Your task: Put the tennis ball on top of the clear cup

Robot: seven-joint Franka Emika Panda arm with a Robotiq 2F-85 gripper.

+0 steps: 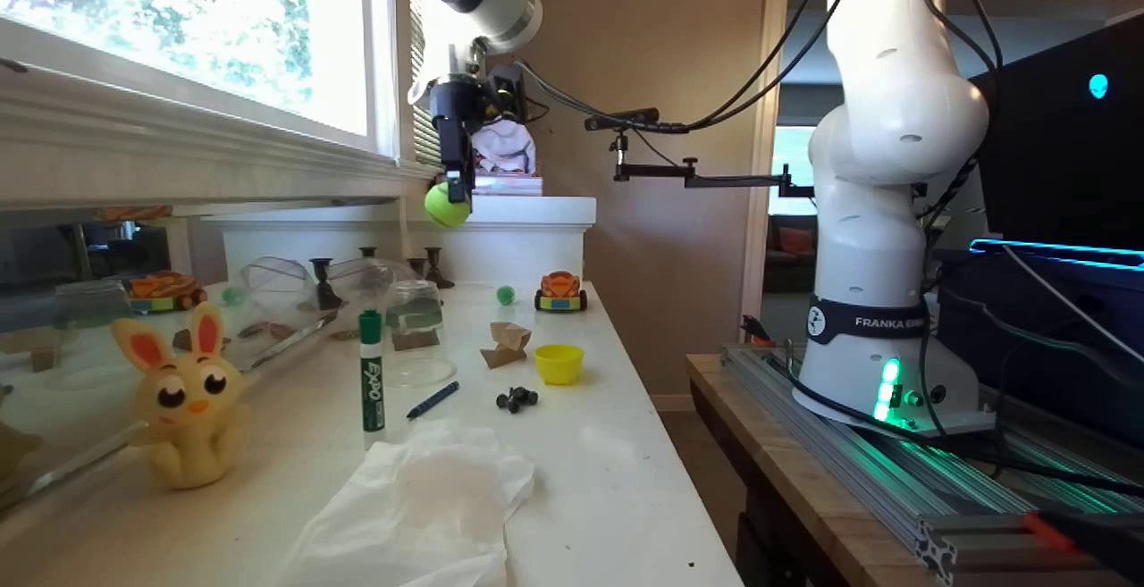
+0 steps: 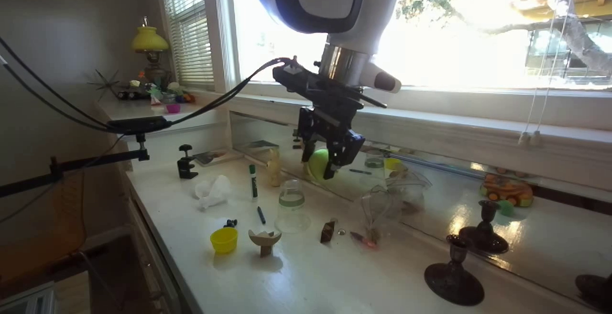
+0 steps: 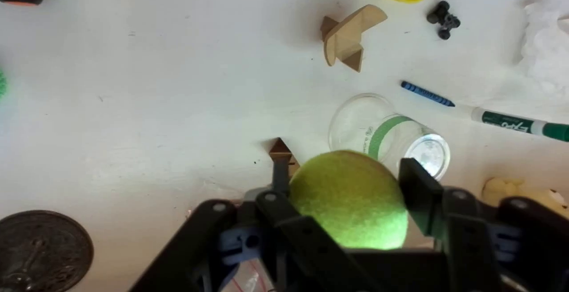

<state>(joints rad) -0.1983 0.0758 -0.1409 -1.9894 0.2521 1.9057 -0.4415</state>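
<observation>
the gripper was holding the tennis ball, its two jaws spread only so far as the ball required. the ball was in the air, not yet placed. lower down, the clear cup stood upside down on the white table, its long axis upright and its narrow base facing upward. in the wrist view this base lay higher in the picture than the ball and to its right, on the side of the green marker; so, in my judgement, the coming move had to go first a little to that side, and then downward. only this view showed the face of the base clearly, but the ball hid a part of the cup, and the height could not be read there. in an exterior view the height was plain: the ball hung well above the cup, touching nothing except the gripper.
</observation>
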